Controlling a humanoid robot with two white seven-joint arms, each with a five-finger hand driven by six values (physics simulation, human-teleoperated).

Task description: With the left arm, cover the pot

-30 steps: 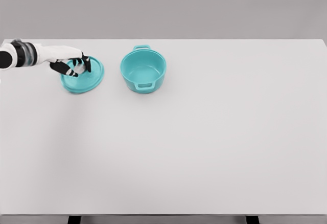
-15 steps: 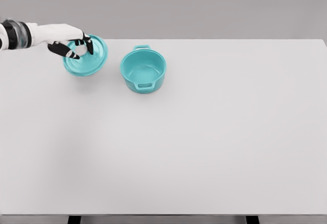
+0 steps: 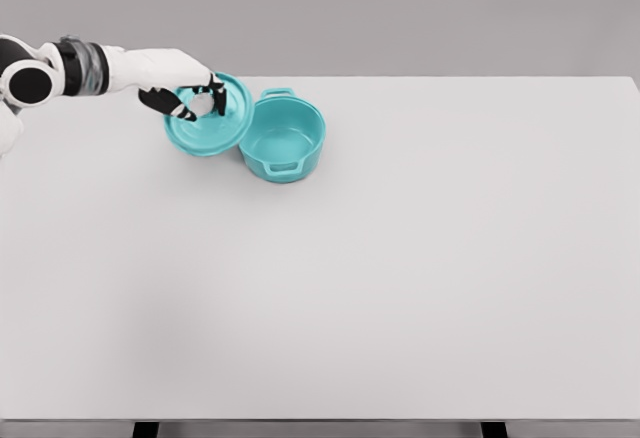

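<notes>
Head view of a wide, flat white tabletop (image 3: 380,288), whose near and middle expanse carries nothing; all activity lies at its far left. There stands the round turquoise pot (image 3: 281,137), uncovered, with one loop handle facing the camera and a second at its far rim, its pale interior visible and apparently empty. Immediately to its left, the flat circular turquoise lid (image 3: 208,115) is carried above the table surface, tilted so that its upper face turns partly toward the camera; its right edge overlaps the pot's left rim in this view, though whether the two touch cannot be told. The left hand (image 3: 190,98), at the end of a white arm entering from the left edge, has its dark-tipped fingers (image 3: 160,100) curled closed about the small knob at the lid's centre, a grip that lets the disc hang from one point while it travels. Judged from this arrangement, the transfer is well advanced but the covering is not yet done: the lid needs levelling and centring over the opening before release. The right arm is out of view
</notes>
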